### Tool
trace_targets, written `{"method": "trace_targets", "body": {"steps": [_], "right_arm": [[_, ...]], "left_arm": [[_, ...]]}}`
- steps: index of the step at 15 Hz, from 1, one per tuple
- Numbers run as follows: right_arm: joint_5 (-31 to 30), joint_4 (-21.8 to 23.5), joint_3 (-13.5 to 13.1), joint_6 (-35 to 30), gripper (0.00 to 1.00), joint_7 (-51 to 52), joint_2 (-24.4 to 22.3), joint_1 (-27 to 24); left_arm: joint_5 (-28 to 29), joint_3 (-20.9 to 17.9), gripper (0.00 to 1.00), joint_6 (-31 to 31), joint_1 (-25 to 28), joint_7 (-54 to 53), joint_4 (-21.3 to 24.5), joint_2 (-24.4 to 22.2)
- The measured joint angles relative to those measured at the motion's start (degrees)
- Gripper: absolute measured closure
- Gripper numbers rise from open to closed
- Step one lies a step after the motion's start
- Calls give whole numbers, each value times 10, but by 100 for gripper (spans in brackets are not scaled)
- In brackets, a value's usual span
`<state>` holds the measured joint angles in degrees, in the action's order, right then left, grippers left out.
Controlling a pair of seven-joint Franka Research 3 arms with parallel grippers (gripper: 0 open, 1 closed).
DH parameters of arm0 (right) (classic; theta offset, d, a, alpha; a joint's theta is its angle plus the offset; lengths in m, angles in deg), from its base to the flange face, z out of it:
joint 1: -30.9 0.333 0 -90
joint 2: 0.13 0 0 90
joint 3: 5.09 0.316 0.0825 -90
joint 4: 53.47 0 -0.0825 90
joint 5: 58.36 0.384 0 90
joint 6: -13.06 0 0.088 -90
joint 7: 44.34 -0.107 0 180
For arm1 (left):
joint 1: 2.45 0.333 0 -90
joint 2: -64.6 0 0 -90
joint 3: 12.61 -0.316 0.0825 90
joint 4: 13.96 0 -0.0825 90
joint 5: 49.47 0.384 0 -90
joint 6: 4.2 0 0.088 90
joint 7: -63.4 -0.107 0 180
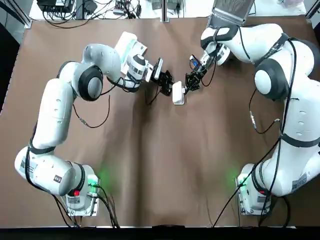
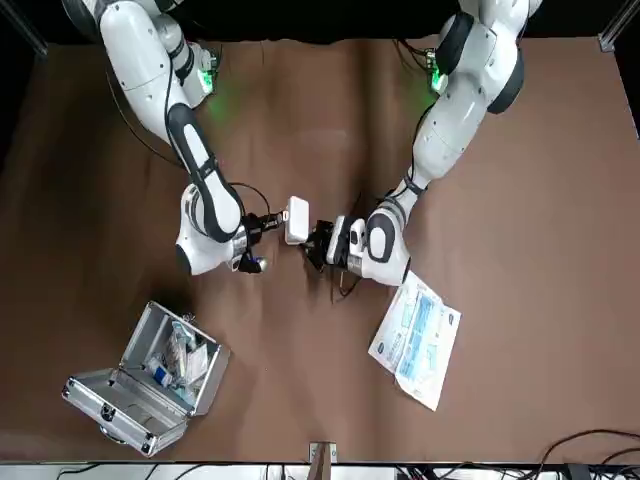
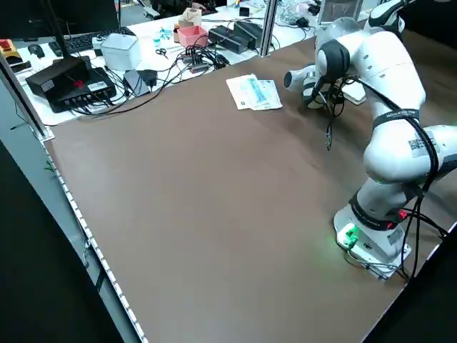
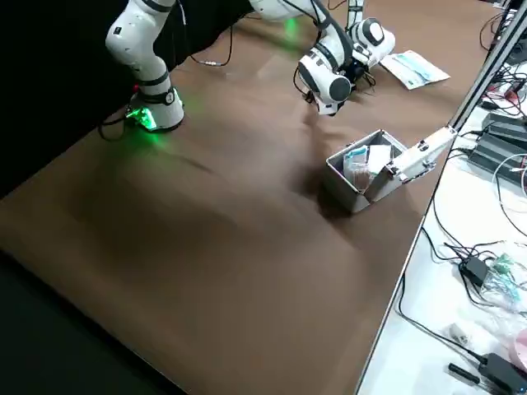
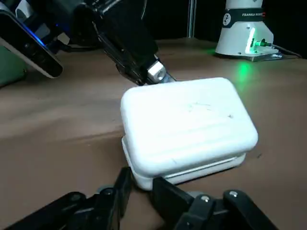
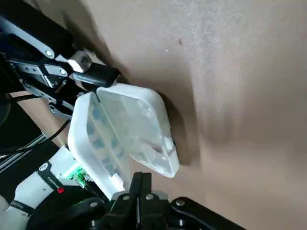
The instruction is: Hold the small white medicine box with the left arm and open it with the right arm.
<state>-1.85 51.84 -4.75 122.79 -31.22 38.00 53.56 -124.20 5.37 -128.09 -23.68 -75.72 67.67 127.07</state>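
The small white medicine box (image 1: 178,93) is held just above the brown table, mid-table toward the far side. My left gripper (image 1: 170,88) reaches in from the left and is shut on one end of it; in the left wrist view its fingers (image 5: 165,194) pinch the near edge of the box (image 5: 187,127). From the right, my right gripper (image 1: 188,88) is shut on the opposite edge. In the right wrist view the box (image 6: 122,136) shows a wedge-shaped gap between its clear lid and its compartmented base. The front view shows the box (image 2: 297,220) between both grippers.
An open silver case (image 2: 150,375) with supplies stands on the table's far side by my right arm. A white-and-blue packet (image 2: 420,335) lies on the far side beside my left arm. Cables and gear lie on the desks beyond the table's edges.
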Motion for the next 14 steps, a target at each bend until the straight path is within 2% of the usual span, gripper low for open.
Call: {"method": "trace_targets", "body": {"steps": [6,10,14], "right_arm": [[3,-6,0,-8,99,0,0,0],[28,-17,1,-47,99,0,0,0],[31,-23,2,-55,99,-1,0,0]], "left_arm": [[0,0,73,0,0,0,0,0],[0,0,73,0,0,0,0,0],[0,0,73,0,0,0,0,0]]}}
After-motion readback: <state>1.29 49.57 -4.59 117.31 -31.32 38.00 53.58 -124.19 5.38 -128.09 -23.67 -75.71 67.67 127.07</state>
